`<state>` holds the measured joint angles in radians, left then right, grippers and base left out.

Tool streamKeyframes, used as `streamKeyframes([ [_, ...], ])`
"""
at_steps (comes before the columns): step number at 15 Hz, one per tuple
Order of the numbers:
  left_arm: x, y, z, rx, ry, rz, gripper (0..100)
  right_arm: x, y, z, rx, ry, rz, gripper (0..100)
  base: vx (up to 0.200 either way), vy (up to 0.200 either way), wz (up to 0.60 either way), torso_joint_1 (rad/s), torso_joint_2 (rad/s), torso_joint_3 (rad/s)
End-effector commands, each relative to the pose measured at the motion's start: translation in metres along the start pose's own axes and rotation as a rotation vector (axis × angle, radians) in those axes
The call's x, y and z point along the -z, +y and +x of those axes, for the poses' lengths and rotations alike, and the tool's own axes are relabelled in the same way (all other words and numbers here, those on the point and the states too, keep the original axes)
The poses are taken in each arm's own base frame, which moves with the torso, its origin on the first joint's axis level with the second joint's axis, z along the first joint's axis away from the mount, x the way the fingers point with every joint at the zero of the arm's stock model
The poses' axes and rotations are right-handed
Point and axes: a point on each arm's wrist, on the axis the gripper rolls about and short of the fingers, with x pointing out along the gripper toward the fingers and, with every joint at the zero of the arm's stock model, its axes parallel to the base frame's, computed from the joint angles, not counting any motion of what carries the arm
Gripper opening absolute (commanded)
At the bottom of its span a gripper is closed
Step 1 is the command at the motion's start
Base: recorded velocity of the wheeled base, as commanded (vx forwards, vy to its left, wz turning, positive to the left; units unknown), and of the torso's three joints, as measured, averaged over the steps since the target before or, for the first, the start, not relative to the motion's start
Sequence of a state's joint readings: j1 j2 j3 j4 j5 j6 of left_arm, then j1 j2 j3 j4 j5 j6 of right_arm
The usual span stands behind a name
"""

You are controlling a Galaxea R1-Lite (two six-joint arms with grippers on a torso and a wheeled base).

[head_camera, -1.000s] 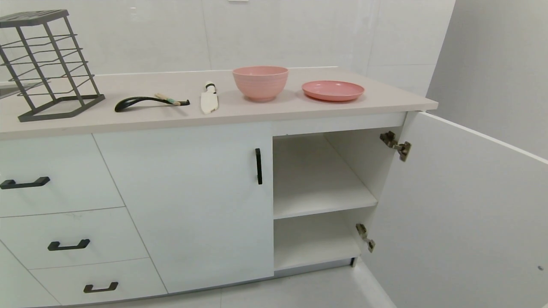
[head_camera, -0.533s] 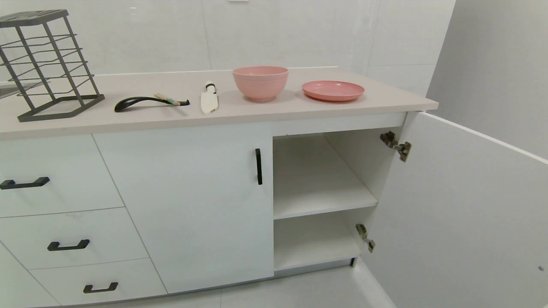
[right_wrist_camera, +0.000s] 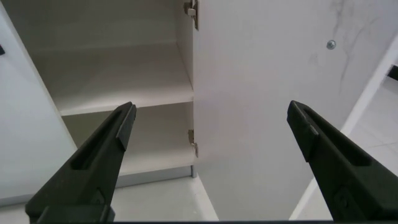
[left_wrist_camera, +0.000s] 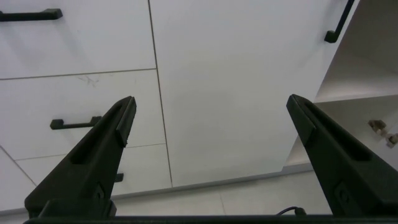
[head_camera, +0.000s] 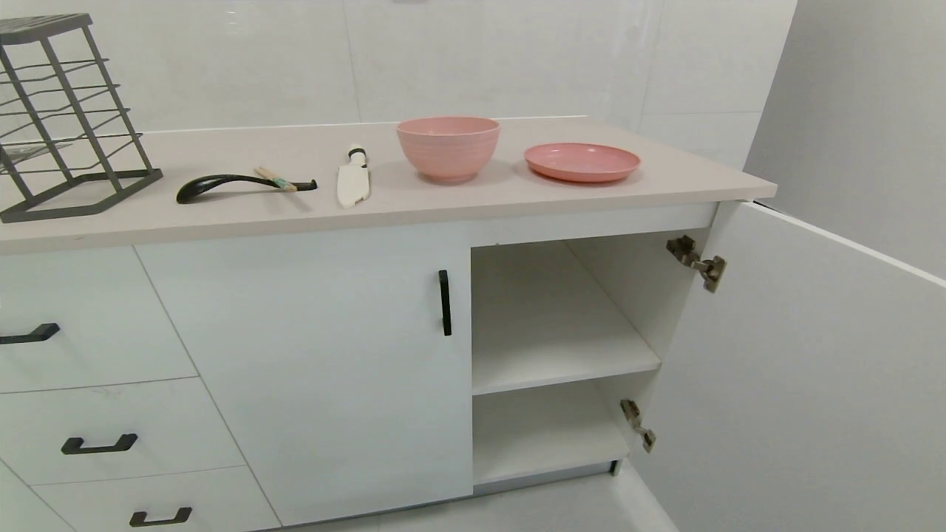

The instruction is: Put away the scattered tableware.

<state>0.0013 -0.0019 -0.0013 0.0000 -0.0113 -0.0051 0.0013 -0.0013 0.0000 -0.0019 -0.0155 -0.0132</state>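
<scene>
- Left hand (left_wrist_camera: 211, 107): my two fingers stand spread wide apart. The hand is held low before the drawers (left_wrist_camera: 81, 106) and the closed door (left_wrist_camera: 236, 93) of the cabinet (head_camera: 576, 220).
- Right hand (right_wrist_camera: 211, 111): my fingers are likewise spread wide apart. The hand faces the open compartment (right_wrist_camera: 112, 56), with the open door (right_wrist_camera: 267, 81) just beside it.
- Open door: it is swung out toward me on two hinges (head_camera: 696, 260) at the cabinet's right side.
- Shelf (head_camera: 558, 362): one white board divides the open compartment into an upper and a lower space.
- Desk (head_camera: 458, 201): the pale top above the cabinet carries all the tableware.
- Ladle (head_camera: 214, 185): it is black and lies near the desk's front edge, its scoop to my left and its handle pointing right.
- Wooden utensil (head_camera: 275, 179): this short stick with a green band lies against the ladle's handle.
- Knife (head_camera: 350, 183): it lies just right of the ladle's handle but apart from it, white blade toward me and handle toward the wall (head_camera: 502, 59).
- Bowl (head_camera: 448, 148): it is pink, upright, and stands right of the knife and farther back.
- Plate (head_camera: 582, 162): it is pink, flat, and lies right of the bowl without touching it, near the desk's right end.
- Rack (head_camera: 66, 125): this dark wire frame stands at the desk's left end, well apart from the tableware.
</scene>
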Motion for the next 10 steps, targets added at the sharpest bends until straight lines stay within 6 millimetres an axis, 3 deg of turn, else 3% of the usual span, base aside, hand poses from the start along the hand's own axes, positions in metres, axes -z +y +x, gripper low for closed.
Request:
streamKeyframes([
  [1, 0.0003, 0.0, 0.0002, -0.001, 0.003, -0.001, 100, -0.0001, 0.0, 0.0001, 0.0, 0.0, -0.001, 100, 0.0, 0.0, 0.0, 0.0, 0.0, 0.0],
  [10, 0.0003, 0.0, 0.0002, -0.001, 0.003, -0.001, 100, -0.0001, 0.0, 0.0001, 0.0, 0.0, -0.005, 100, 0.0, 0.0, 0.0, 0.0, 0.0, 0.0],
])
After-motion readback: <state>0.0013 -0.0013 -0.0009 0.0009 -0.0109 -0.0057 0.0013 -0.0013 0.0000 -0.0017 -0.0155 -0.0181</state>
